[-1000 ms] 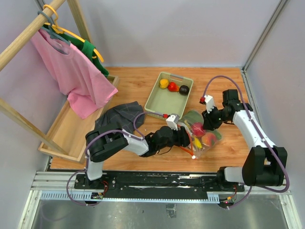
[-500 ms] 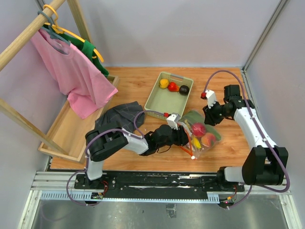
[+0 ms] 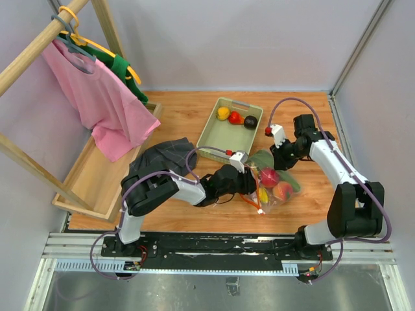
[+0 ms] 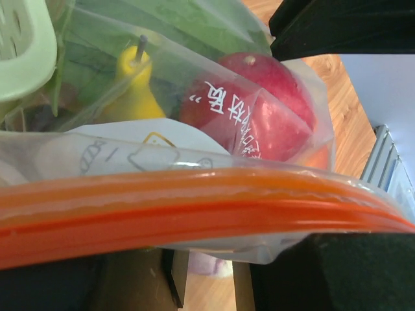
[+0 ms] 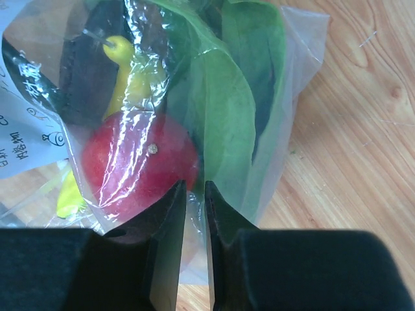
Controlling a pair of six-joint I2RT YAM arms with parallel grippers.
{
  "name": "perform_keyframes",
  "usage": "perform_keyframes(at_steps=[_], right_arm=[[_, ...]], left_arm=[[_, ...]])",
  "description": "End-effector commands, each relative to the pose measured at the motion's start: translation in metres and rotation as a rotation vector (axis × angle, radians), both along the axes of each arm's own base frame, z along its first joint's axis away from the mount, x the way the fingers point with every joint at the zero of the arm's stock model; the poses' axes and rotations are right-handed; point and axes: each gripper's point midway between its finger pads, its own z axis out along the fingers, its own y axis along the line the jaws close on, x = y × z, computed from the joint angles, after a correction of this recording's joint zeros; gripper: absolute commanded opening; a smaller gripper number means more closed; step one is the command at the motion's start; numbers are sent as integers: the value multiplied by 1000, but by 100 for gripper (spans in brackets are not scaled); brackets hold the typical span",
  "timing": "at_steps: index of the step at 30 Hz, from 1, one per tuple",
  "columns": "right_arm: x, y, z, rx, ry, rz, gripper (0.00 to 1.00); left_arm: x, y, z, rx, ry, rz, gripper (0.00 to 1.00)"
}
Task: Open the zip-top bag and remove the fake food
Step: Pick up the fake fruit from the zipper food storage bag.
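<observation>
Pale green plastic tray (image 3: 211, 137), far middle of wooden tabletop (image 3: 185, 110). Crumpled dark grey cloth (image 3: 159, 159), left of centre. Wooden rack (image 3: 35, 48) over shallow wooden base (image 3: 91, 184), left edge; pink shirt (image 3: 97, 103) and green garment (image 3: 123, 68) on hangers (image 3: 68, 23).

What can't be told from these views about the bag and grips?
Left wrist: the zip strip of the zip-top bag covers the left gripper's tips; grip unclear.
Right wrist: gap too narrow to show if the right gripper pinches film.
Top: bag mouth too small to judge.
</observation>
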Motion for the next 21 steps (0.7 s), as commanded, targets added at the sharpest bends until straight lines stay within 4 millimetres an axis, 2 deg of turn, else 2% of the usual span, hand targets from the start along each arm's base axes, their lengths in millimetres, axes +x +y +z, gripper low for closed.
perform_keyframes(at_steps=[1, 6, 12, 17, 21], right_arm=[[-11, 7, -11, -3, 46, 38, 19], [-18, 14, -11, 13, 61, 73, 19], [-25, 21, -4, 47, 65, 99, 19], [-32, 28, 2, 78, 73, 124, 19], [-37, 31, 4, 92, 76, 135, 21]], left_arm=[[12, -1, -5, 38, -9, 21, 34], [18, -6, 5, 17, -36, 29, 40], [11, -4, 28, -58, -97, -4, 53], [7, 0, 32, -65, -143, -26, 61], [2, 1, 43, -115, -189, -56, 67]])
